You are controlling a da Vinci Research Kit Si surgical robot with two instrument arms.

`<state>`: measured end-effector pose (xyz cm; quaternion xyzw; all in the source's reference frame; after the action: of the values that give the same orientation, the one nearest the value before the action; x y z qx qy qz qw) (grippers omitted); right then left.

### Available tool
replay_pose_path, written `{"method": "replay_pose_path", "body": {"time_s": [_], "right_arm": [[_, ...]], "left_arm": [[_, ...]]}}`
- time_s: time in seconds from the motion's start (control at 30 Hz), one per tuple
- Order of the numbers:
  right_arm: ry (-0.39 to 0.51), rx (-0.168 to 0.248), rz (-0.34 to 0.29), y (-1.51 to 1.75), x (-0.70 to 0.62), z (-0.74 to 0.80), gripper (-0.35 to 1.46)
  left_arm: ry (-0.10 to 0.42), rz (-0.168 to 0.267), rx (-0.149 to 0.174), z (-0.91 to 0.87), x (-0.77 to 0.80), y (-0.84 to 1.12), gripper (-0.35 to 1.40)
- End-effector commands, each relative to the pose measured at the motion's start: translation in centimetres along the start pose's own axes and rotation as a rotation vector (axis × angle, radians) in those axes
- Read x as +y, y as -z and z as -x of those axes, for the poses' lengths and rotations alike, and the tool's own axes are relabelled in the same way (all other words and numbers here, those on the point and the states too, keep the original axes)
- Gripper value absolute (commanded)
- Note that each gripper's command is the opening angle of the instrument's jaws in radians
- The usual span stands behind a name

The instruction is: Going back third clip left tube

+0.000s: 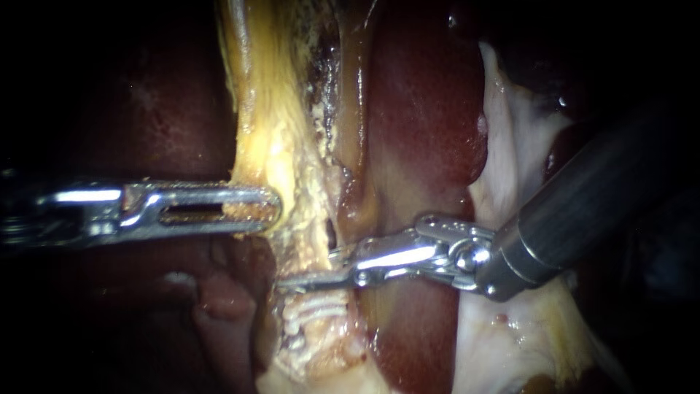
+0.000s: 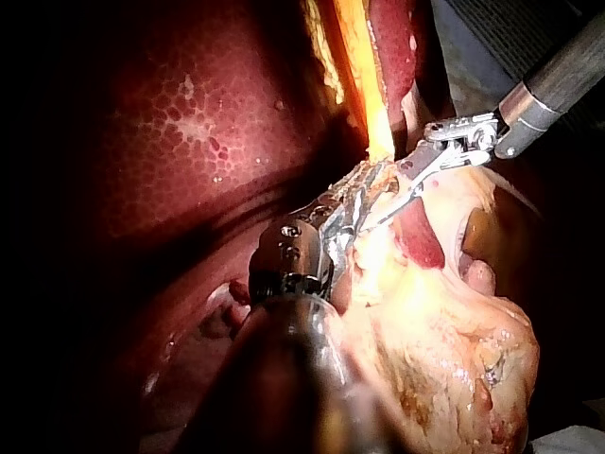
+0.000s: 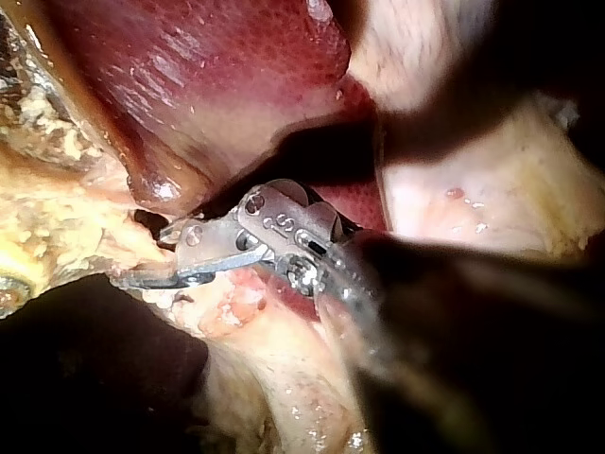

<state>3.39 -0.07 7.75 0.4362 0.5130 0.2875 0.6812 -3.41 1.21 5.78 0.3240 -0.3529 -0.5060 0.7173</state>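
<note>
Surgical lab bench, glistening liver [image 1: 426, 109] under endoscope light, slender steel left instrument [image 1: 270, 206], right instrument [image 1: 306, 270]

No text, label, brand, number or sign can be read in any of the three views, except a marking with an "S" in the right wrist view. The tissue [image 1: 277, 146] carries no writing, and nothing legible shows on the left instrument [image 1: 270, 208], but an "S" shows on the right instrument's metal wrist.

left tube [image 1: 266, 138]: yellow, frayed, crusted strand, running upright down mid-view | clips [image 1: 315, 312]: pale ridged bands clamped across its lower stretch, stacked close together, lying crosswise; count unclear
</note>
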Motion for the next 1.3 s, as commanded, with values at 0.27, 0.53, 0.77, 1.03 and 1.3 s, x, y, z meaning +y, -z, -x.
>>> {"method": "replay_pose_path", "body": {"time_s": [0.27, 0.53, 0.77, 1.03, 1.3], "right_arm": [[0.059, 0.001, 0.008, 0.04, 0.03, 0.02, 0.5], [0.247, 0.023, -0.013, 0.26, -0.02, 0.07, 0.6], [0.345, 0.02, -0.014, 0.54, -0.05, 0.02, 0.6], [0.406, 0.023, -0.01, 0.87, -0.13, -0.13, 0.6], [0.428, 0.024, -0.007, 1.03, -0.17, -0.17, 0.6]], "left_arm": [[0.0, 0.0, 0.0, 0.0, 0.0, 0.01, -0.35], [-0.001, 0.0, 0.0, -0.01, 0.01, 0.02, -0.35], [-0.001, -0.001, 0.001, -0.01, 0.02, 0.03, -0.35], [-0.001, -0.001, 0.001, -0.01, 0.02, 0.03, -0.35], [-0.001, -0.001, 0.001, -0.02, 0.02, 0.03, -0.35]]}}
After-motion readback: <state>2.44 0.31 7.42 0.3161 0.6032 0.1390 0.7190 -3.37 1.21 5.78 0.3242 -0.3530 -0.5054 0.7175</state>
